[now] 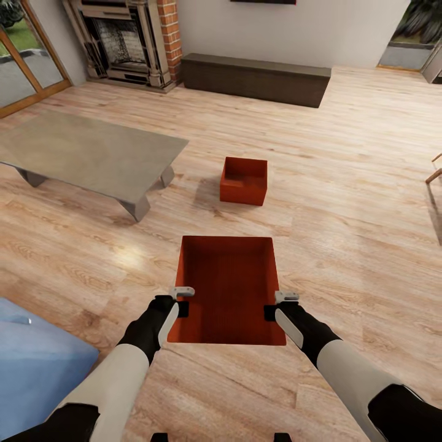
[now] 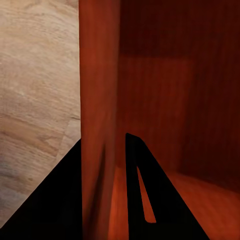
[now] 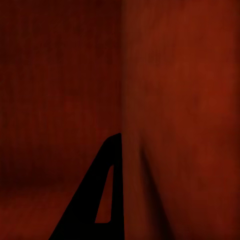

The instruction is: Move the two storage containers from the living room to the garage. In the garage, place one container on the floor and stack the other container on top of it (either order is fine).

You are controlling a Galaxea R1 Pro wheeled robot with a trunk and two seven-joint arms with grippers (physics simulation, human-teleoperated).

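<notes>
My left pincer pinches the left wall of the near storage container, one dark finger inside the box and the other outside against the thin red-orange panel. My right pincer pinches the opposite wall the same way, with one finger showing against the smooth inner face. Whether the box sits on the boards or hangs just above them I cannot tell. It is a plain, lidless rectangle with straight thin sides, its long axis running away from me.

At my lower left a soft blue cushion corner comes close to my left arm. Ahead, the light wood-plank floor lies open on the right. The second storage container, alike in colour, stands on the planks well apart from the first, just right of the low grey table with its flat matte top and angled legs. Beyond stand the brick fireplace and the long dark-brown cabinet against the white wall
</notes>
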